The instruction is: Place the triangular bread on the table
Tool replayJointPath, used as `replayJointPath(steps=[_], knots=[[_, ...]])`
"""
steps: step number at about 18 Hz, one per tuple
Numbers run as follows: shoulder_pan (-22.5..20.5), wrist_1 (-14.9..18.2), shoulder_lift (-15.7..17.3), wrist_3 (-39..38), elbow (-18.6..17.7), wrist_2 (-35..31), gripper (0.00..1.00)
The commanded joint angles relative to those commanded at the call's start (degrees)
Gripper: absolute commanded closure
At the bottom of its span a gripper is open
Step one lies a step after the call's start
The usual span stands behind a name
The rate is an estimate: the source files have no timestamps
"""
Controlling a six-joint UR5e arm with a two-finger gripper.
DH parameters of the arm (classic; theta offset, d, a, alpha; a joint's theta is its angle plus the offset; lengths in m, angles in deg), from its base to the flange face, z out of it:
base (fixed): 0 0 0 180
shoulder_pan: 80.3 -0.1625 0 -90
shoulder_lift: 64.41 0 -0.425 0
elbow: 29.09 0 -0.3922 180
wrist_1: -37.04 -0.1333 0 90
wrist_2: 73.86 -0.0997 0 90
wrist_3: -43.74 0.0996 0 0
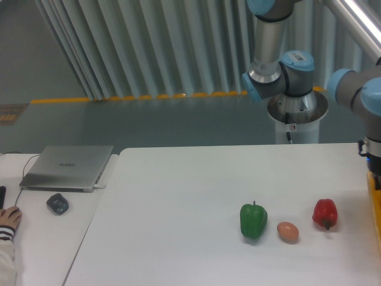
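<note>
The triangular bread is out of view. The white table [178, 202] fills the lower middle of the view. Only the arm's blue-capped wrist [370, 107] and a dark strip below it show at the right edge. The gripper's fingers lie beyond that edge, so nothing tells me how they stand or whether they hold anything.
A green pepper [253, 220], a small tan egg [287, 231] and a red pepper [325, 213] stand in a row on the table's right half. A yellow-orange container edge [375, 202] shows at far right. A grey laptop [68, 167], a dark mouse [58, 204] and a person's hand [9, 219] are on the left desk.
</note>
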Motion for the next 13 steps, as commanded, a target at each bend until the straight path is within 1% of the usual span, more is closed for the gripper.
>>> replayJointPath(steps=[5, 10, 13], knots=[[-1.2, -0.4, -1.5, 0.4, 0.0, 0.1, 0.00], [-2.3, 0.1, -3.7, 0.4, -1.0, -0.2, 0.00], [-2.6, 0.1, -4.1, 0.1, -1.5, -0.3, 0.00]])
